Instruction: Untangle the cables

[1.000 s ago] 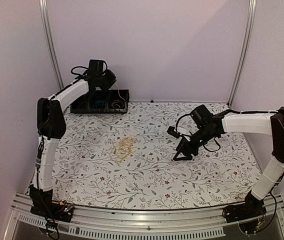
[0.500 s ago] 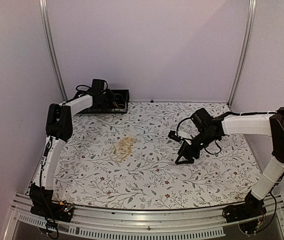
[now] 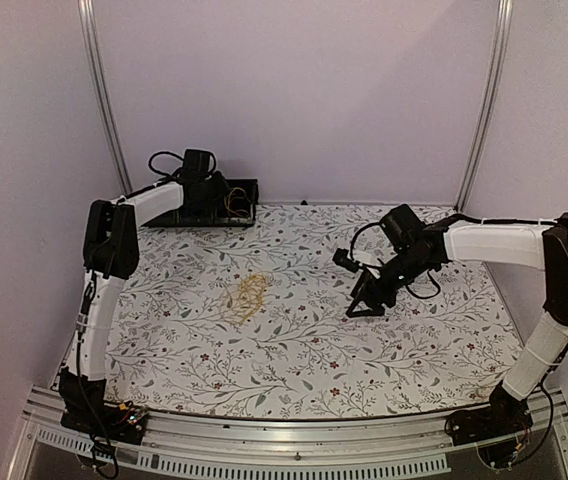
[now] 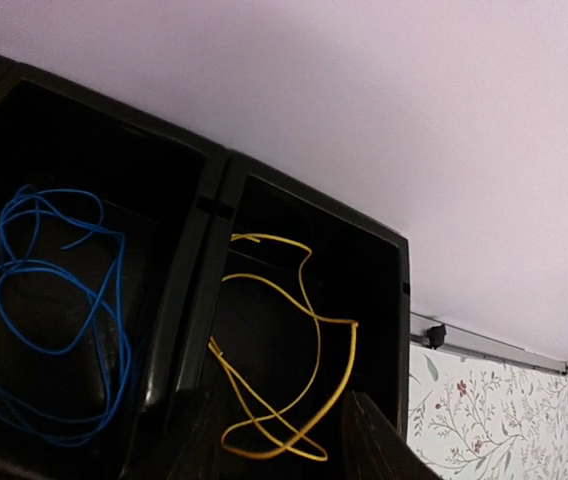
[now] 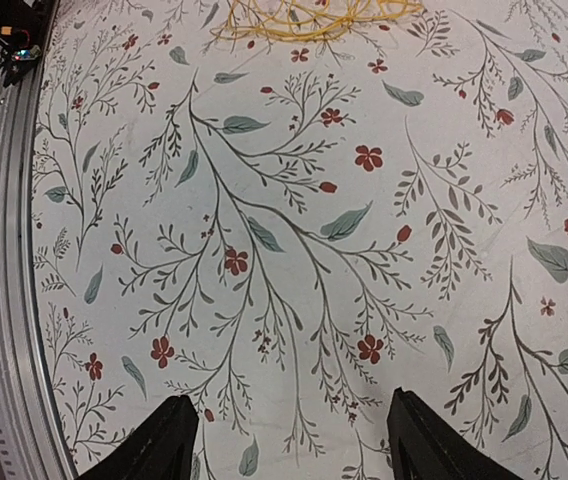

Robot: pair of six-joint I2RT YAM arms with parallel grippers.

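Left gripper: partly open above the yellow cable, holding nothing. Right gripper: partly open over the table, empty.

Black divided tray at far left, floral table cover, aluminium rail along near edge.

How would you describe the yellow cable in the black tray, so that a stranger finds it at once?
Go to the far left corner of the flowered table, where a black tray stands against the wall. The yellow cable lies in loose loops in its right end compartment. The next compartment holds a blue cable, and the other yellow tangle lies on the open table.
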